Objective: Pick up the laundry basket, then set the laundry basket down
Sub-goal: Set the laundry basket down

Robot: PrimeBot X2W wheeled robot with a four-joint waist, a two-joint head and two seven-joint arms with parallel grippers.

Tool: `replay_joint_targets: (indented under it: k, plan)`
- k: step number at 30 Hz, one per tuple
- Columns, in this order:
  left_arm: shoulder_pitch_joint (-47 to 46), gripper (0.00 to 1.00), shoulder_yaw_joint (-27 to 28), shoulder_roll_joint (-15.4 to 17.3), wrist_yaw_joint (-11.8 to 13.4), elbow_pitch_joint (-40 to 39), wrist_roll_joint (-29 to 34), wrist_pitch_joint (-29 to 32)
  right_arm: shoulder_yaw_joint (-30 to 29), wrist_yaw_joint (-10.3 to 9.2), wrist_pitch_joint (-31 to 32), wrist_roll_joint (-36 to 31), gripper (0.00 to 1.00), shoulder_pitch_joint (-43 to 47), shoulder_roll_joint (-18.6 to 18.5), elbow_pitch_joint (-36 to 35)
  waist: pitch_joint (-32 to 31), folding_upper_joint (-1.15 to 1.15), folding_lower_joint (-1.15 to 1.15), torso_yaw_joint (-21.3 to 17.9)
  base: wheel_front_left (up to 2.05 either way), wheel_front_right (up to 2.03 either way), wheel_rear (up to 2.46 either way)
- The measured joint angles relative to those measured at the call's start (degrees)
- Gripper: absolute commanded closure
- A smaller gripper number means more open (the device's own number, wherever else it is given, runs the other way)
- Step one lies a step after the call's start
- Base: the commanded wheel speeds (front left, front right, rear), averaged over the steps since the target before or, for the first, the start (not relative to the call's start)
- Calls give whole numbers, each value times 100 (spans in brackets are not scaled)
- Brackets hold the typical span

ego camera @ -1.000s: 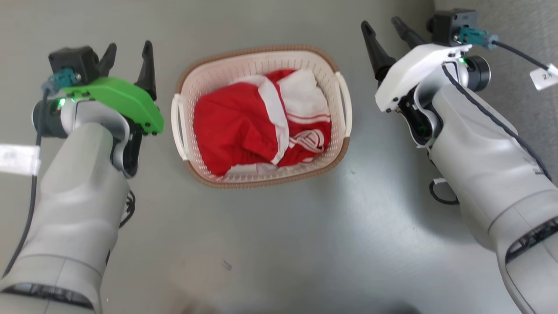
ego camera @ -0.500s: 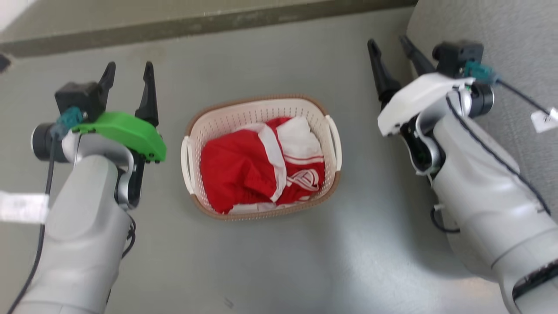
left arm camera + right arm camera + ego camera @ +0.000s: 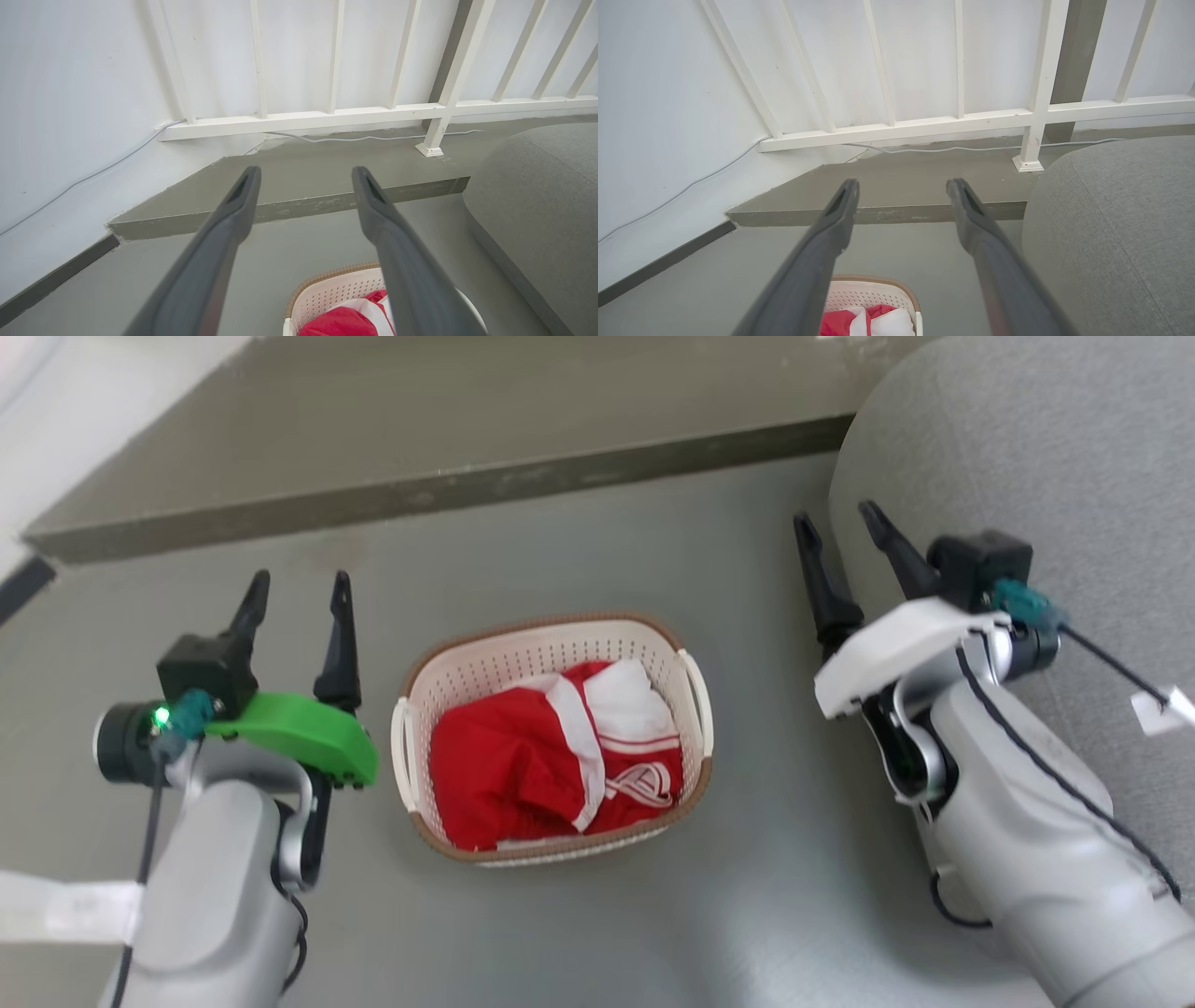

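Laundry basket (image 3: pixel 537 653) stands upright on the grey floor (image 3: pixel 653 915), between the two arms and touched by neither. A red and white garment (image 3: pixel 546 761) lies bunched inside it.

Compared with half a second ago, the whole head view has shifted, so the camera has moved: the basket now shows lower and smaller, and more of the raised step (image 3: pixel 448 490) and the grey cushion (image 3: pixel 1027 448) is in sight. The basket keeps the same angle on the floor and the garment the same folds. Both grippers flank it as before, with their fingers spread as they were.

The left gripper (image 3: pixel 301 579) hangs just beside the basket's left handle (image 3: pixel 403 756), fingers pointing away from the robot, parted wide and holding nothing. In its wrist view the left gripper (image 3: pixel 306 171) aims at the step, with the basket (image 3: pixel 336 291) low between the fingers.

The right gripper (image 3: pixel 835 513) hangs further out from the right handle (image 3: pixel 700 695), close to the cushion, fingers equally spread and empty. The right wrist view shows the gripper (image 3: pixel 902 183) facing the step and a white railing (image 3: pixel 962 119), with the basket (image 3: pixel 873 289) at the bottom edge.
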Motion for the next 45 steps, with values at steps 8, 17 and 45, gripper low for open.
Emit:
replay_joint_targets:
  k: [8, 17, 45]
  plan:
    - [658, 0, -13, -20, 108, -570, 297, 0, -241, -104, -8, -238, 0, 643, -101, -502, -357, 0, 0, 0, 0, 0, 0]
    - [1478, 0, 2, -116, 201, -1047, 421, 0, -421, -175, -8, -347, 0, 1430, -124, -818, -711, 0, 0, 67, 0, 0, 0]
    - [2875, 0, 140, -133, 301, -1571, 694, 0, -610, -248, -7, -668, 0, 2804, -271, -1343, -1140, 0, 0, 128, 0, 0, 0]
